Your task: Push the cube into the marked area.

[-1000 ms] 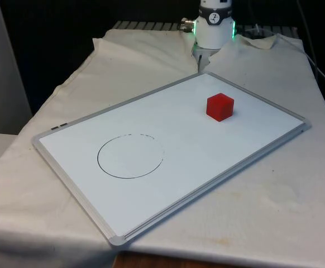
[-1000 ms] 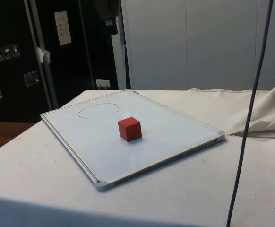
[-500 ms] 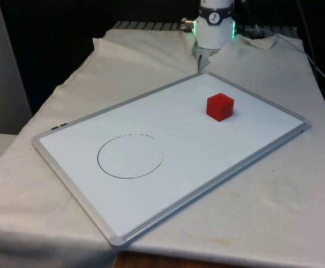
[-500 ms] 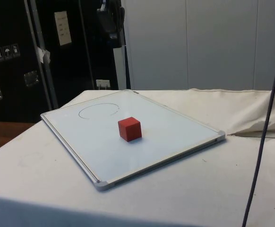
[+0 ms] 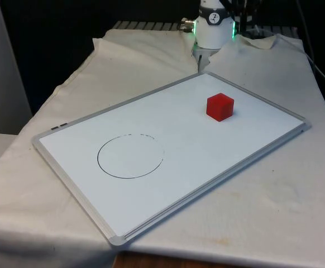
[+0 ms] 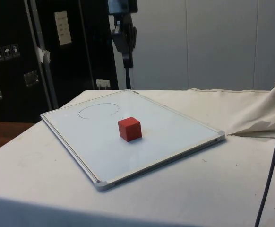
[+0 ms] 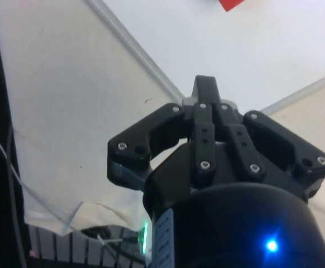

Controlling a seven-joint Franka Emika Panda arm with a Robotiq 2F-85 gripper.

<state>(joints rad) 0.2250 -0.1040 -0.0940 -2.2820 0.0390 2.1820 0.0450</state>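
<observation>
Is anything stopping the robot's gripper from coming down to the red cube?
Probably not. The gripper hangs high above the whiteboard, and the red cube sits alone on it, away from the drawn circle, with nothing beside or over it.

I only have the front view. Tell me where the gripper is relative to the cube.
Observer: In the side view the gripper hangs high above the whiteboard, well clear of the red cube.
Operator: Report the fingers.
Observer: The wrist view shows them pressed together, holding nothing.
Operator: Say what lies beneath the gripper.
Observer: In the wrist view, the whiteboard's framed edge and the white cloth lie below it, and a corner of the cube shows farther off.
</observation>
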